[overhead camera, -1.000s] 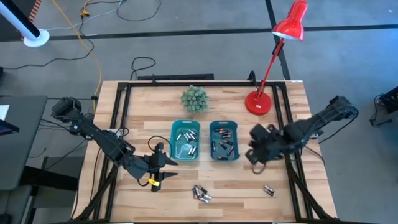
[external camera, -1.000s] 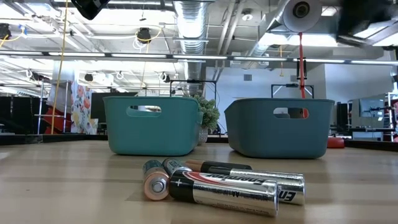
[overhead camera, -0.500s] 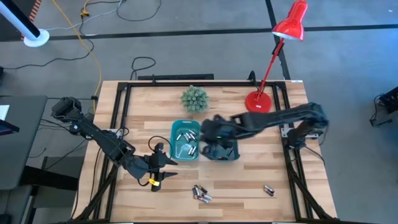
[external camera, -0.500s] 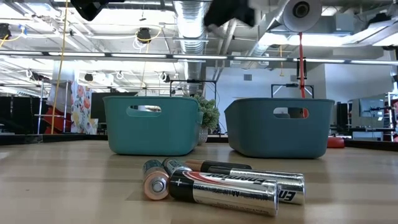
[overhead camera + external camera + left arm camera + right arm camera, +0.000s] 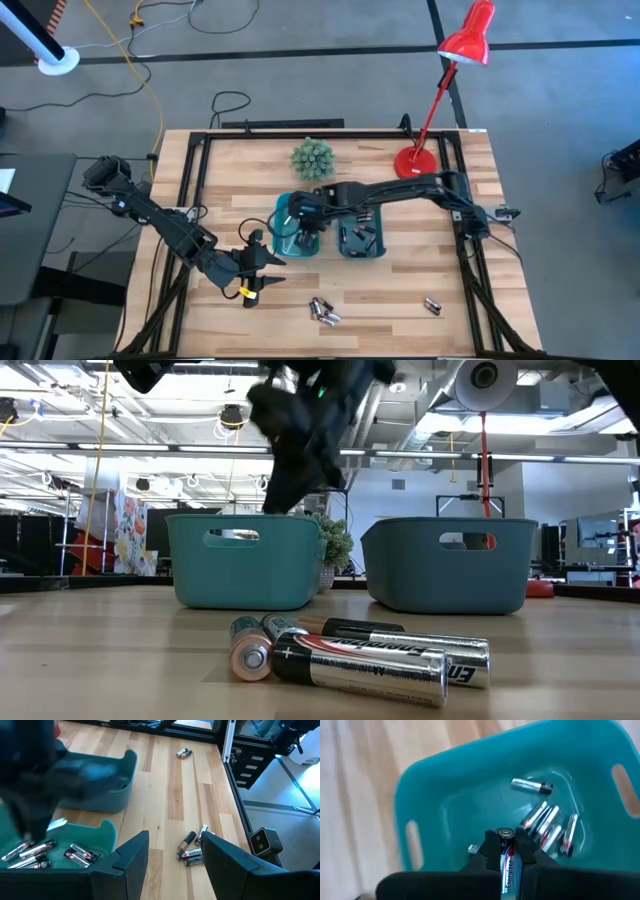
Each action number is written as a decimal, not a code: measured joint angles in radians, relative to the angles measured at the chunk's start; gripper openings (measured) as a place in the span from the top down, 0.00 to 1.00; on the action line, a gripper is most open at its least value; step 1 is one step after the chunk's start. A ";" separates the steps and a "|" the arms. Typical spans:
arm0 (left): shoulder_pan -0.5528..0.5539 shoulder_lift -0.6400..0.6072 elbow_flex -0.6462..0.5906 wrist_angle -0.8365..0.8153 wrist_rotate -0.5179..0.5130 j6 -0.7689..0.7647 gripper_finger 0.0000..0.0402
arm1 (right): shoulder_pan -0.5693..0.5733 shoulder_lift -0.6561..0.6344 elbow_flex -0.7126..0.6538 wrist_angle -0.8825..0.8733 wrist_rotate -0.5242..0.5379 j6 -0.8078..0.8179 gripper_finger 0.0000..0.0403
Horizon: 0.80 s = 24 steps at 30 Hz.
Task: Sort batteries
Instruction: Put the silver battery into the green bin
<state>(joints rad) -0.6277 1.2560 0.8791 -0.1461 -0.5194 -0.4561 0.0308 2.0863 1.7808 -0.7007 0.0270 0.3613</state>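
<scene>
Two teal bins stand side by side mid-table: the left bin [image 5: 298,227] and the right bin [image 5: 361,226], both with several batteries inside. My right gripper [image 5: 303,214] hangs over the left bin [image 5: 445,800], shut on one silver-and-dark battery [image 5: 506,857]. In the low view it shows as a dark shape [image 5: 300,430] above that bin [image 5: 243,560]. My left gripper [image 5: 172,857] waits open near the left bin's near-left corner [image 5: 265,262]. Loose batteries lie on the wood: a small cluster [image 5: 323,311] [image 5: 350,655] [image 5: 192,852] and a pair [image 5: 432,306] [image 5: 183,753]. My right gripper pinches a single battery by its sides between the two fingers [image 5: 526,851]. The battery lies along the fingers, and its metal end cap [image 5: 504,833] sticks out past their tips. The fingers point down from above into the left bin. The battery is lifted clear above the cells on the bin's floor.
A red desk lamp [image 5: 420,160] stands at the far right and a small green plant [image 5: 312,158] behind the bins. Black frame rails [image 5: 195,190] run along the table's sides. Bare wood lies between the bins and the near edge.
My right arm has swung fast from the table's right side toward its left, passing over the right bin and ending above the left bin. My left arm and the loose batteries have stayed where they were.
</scene>
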 joint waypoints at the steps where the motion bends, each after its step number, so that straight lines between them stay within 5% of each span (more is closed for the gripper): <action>1: 0.000 0.000 0.000 0.000 0.000 0.000 0.56 | -0.008 0.016 0.008 0.006 -0.006 -0.004 0.98; 11: 0.000 0.000 0.000 -0.001 0.000 0.000 0.56 | -0.058 0.140 0.044 0.025 -0.056 -0.011 0.96; 24: 0.000 0.000 0.000 -0.003 0.000 0.000 0.56 | -0.071 0.139 0.044 0.026 -0.059 -0.003 0.69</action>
<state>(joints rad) -0.6277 1.2560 0.8791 -0.1493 -0.5194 -0.4562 -0.0403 2.2253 1.8248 -0.6747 -0.0319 0.3580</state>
